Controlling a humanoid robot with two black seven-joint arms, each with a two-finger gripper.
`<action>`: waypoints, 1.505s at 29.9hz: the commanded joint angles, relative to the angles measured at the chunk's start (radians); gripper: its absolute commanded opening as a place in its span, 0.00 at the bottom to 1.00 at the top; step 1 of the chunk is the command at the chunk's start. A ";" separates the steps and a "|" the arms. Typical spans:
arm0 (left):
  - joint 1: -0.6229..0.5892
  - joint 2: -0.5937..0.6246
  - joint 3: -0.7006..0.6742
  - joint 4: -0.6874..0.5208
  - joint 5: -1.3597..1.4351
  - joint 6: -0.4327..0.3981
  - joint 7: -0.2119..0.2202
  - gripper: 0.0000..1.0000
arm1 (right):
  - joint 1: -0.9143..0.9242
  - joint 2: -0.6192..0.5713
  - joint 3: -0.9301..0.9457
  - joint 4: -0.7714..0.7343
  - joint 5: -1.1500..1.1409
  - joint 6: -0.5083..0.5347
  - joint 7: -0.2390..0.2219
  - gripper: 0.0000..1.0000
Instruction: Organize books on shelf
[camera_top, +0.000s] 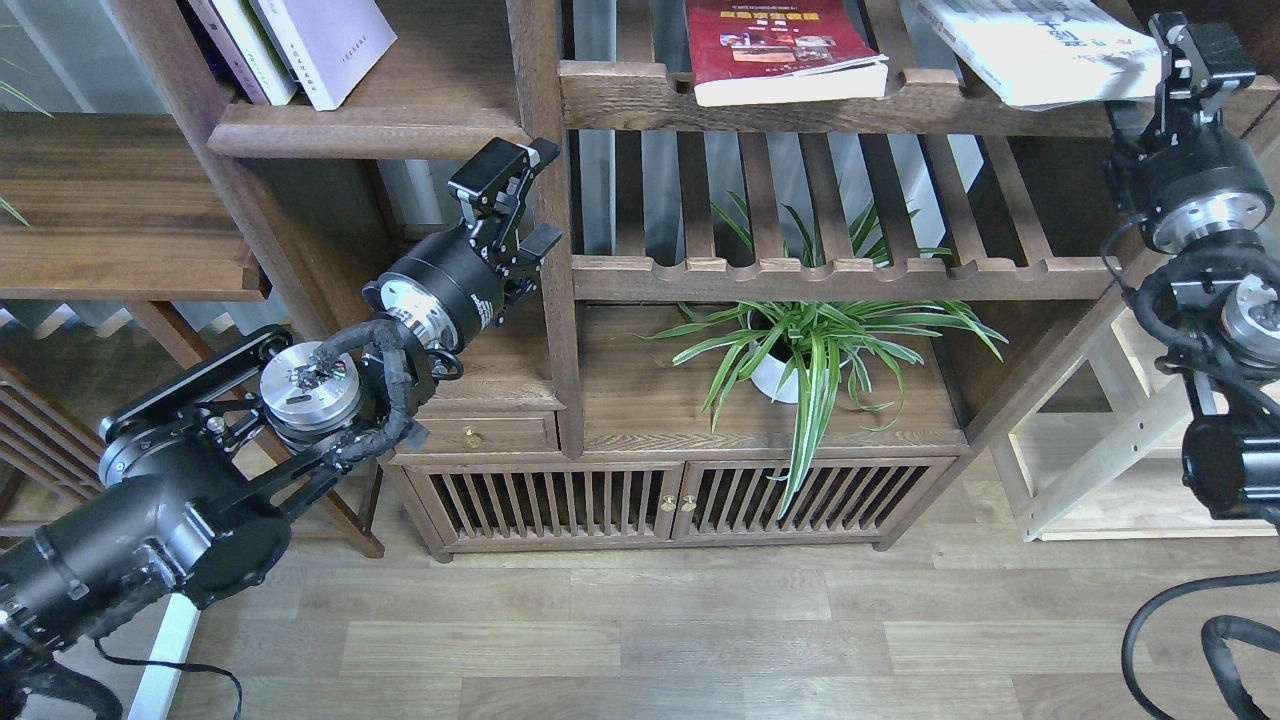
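A pale lavender-white book (335, 40) leans with slim white and dark-spined books (235, 45) on the solid dark-brown shelf (365, 130) at upper left. A dark red book (775, 45) with a yellow title lies flat on the slatted upper shelf. A large white book (1040, 45) with blue characters lies to its right. My left gripper (530, 195) is open and empty, below the solid shelf and against the upright post. My right gripper (1190, 50) is at the white book's right end; its fingers cannot be told apart.
An upright post (545, 220) separates the two bays. A potted spider plant (800, 350) stands on the lower board under a scalloped slatted shelf (840, 275). Below are a small drawer (470, 435) and slatted cabinet doors (680, 500). A light wooden frame (1100, 450) stands at right.
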 joint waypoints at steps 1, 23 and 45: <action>-0.003 0.001 -0.006 0.002 0.001 0.001 0.001 0.94 | 0.006 0.004 -0.023 0.000 0.000 -0.006 -0.006 0.83; -0.003 0.001 -0.007 0.002 0.005 -0.001 -0.001 0.96 | 0.069 0.028 -0.034 -0.019 -0.002 -0.082 -0.008 0.71; 0.000 0.001 -0.009 0.002 0.006 -0.004 -0.004 0.97 | 0.136 0.028 -0.077 -0.081 -0.009 -0.097 -0.009 0.64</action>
